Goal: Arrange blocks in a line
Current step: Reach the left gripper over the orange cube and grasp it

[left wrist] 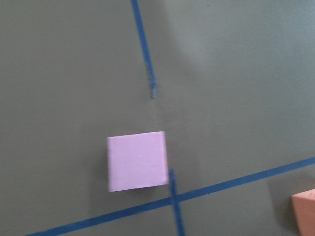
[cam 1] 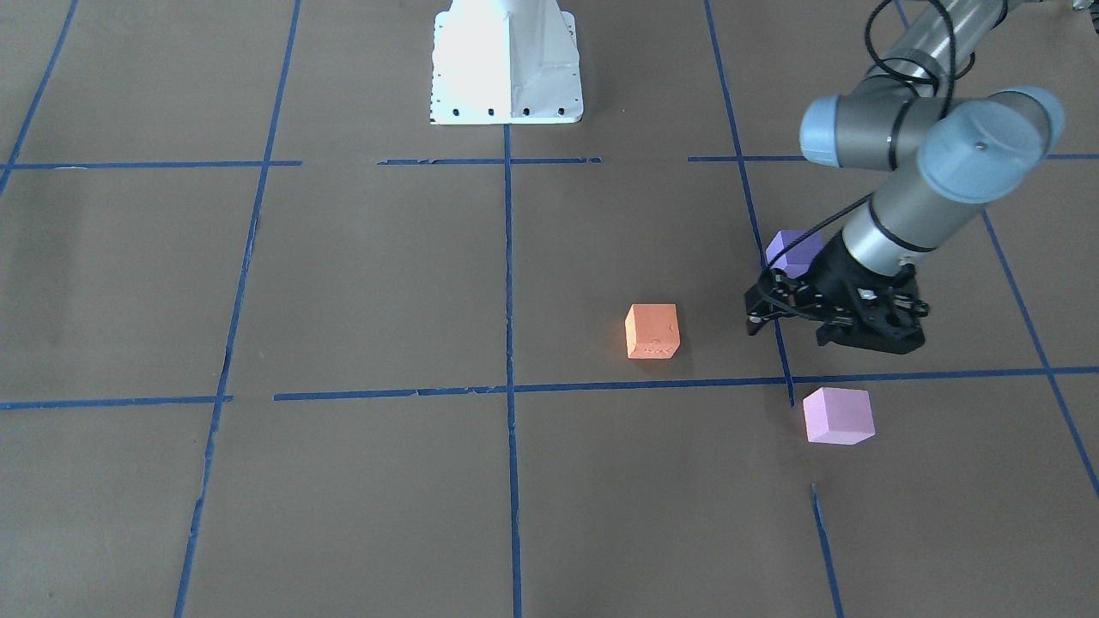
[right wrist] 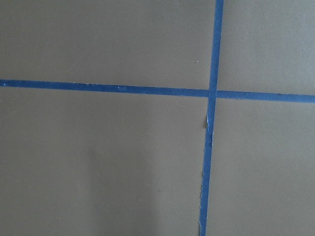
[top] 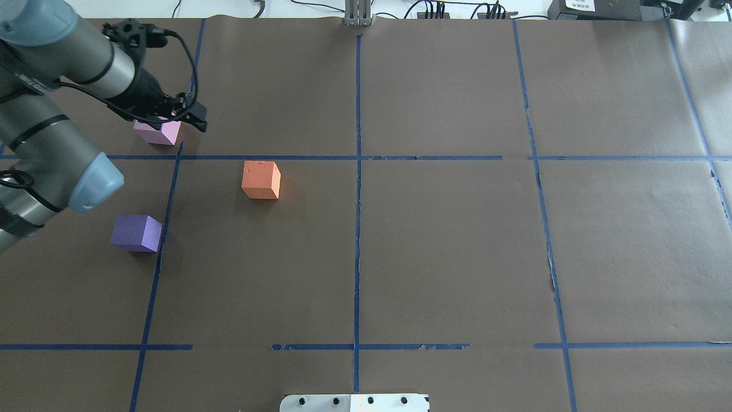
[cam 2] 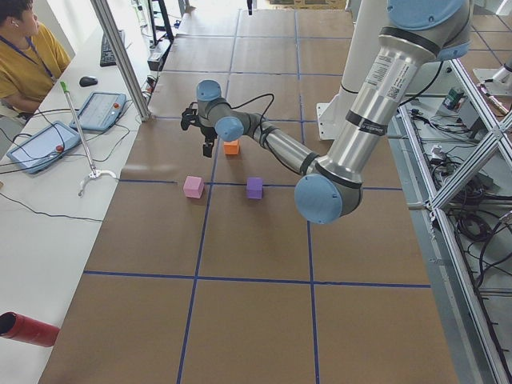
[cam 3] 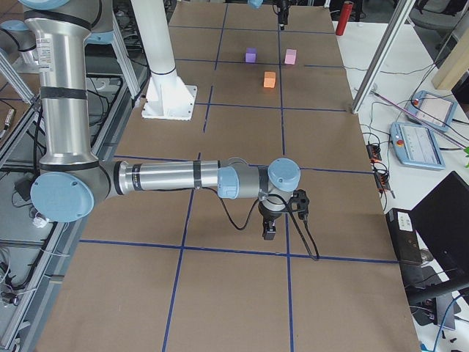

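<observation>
The orange block (cam 1: 652,330) (top: 261,179) lies left of the table's middle. The violet-purple block (top: 137,233) lies nearer the robot, partly hidden behind the gripper in the front view (cam 1: 790,249). The pale pink block (cam 1: 838,415) (top: 157,133) lies farther out. My left gripper (cam 1: 755,311) (top: 197,120) hovers above the table between the pink and violet blocks. Its fingers are wide apart and hold nothing. The left wrist view shows the pink block (left wrist: 137,161) below and an orange corner (left wrist: 305,214). My right gripper (cam 3: 270,231) hangs well above bare table far from the blocks. It is wide open.
Blue tape lines (top: 357,229) divide the brown table cover into squares. The white robot base (cam 1: 506,60) stands at the robot's edge. An operator (cam 2: 24,56), tablets and a red cylinder (cam 2: 28,330) are along the far side bench.
</observation>
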Controlling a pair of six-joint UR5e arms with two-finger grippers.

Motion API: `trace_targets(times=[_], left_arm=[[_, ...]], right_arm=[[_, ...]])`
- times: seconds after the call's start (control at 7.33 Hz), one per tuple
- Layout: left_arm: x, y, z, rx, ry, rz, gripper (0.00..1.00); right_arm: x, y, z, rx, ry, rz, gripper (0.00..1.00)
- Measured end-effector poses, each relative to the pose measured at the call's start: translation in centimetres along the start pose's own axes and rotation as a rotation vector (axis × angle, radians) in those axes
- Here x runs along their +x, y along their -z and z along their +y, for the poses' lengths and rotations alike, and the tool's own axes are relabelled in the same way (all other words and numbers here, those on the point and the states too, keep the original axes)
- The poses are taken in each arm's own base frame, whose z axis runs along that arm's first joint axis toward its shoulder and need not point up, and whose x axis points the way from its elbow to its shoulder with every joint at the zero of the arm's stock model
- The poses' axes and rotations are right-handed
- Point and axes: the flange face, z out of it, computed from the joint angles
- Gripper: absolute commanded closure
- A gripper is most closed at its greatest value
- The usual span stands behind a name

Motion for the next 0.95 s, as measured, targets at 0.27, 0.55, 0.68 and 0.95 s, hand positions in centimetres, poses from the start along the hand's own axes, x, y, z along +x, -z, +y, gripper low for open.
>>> trace_targets(times=[0.27,0.55,0.68,0.95], left_arm=[[5.8,-4.2,2.7,-0.03,0.086,-0.031,0.0],[8.6,-6.9,3.7,-0.038,0.127,-0.055,0.0],[9.3,-7.6,3.9,-0.042,0.138,-0.061,0.0],[9.9,-9.6,4.6,-0.063,0.163,-0.08,0.01]], right_arm=[[0.0,0.0,0.0,0.0,0.0,0.0,0.0],[0.0,0.0,0.0,0.0,0.0,0.0,0.0],[0.0,0.0,0.0,0.0,0.0,0.0,0.0],[0.0,0.0,0.0,0.0,0.0,0.0,0.0]])
